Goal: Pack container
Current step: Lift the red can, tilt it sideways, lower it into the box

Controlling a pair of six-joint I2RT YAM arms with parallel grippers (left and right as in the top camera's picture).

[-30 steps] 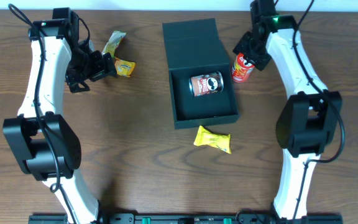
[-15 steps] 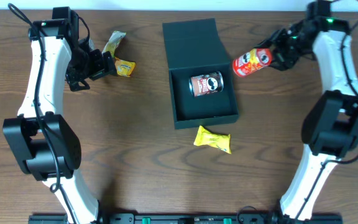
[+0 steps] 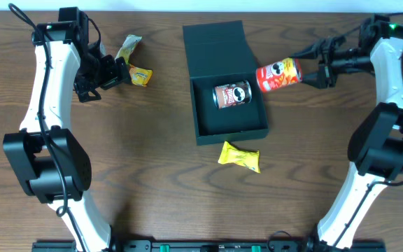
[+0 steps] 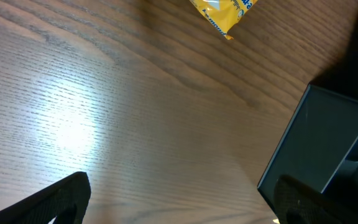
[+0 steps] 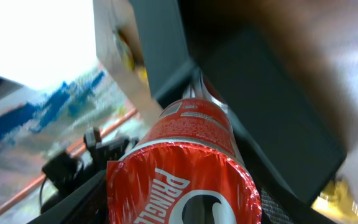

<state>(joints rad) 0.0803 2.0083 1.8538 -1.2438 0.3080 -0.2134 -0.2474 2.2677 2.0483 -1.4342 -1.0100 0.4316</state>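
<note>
dark wood-grain table [image 3: 159, 182] fills your overhead view, and the container [image 3: 229, 120] sits at its middle, between your two arms. it is a square, matte, dark teal-green box, its hinged lid [image 3: 215, 43] thrown open and lying flat on the far side. a brown can [image 3: 231, 94] lies on its side inside, toward the far wall. your right gripper [image 3: 312, 70] is clamped around a red can [image 3: 279, 75], jaws partly spread to the can's width. it holds the can on its side with the free end over the container's right rim; whether can and rim touch, you cannot tell. your left gripper [image 3: 119, 73] stands spread wide with nothing between its fingers [image 4: 61, 193], just beside a yellow packet [image 3: 140, 75]. a second yellow packet [image 3: 239, 157] lies near the container's front wall.
</note>
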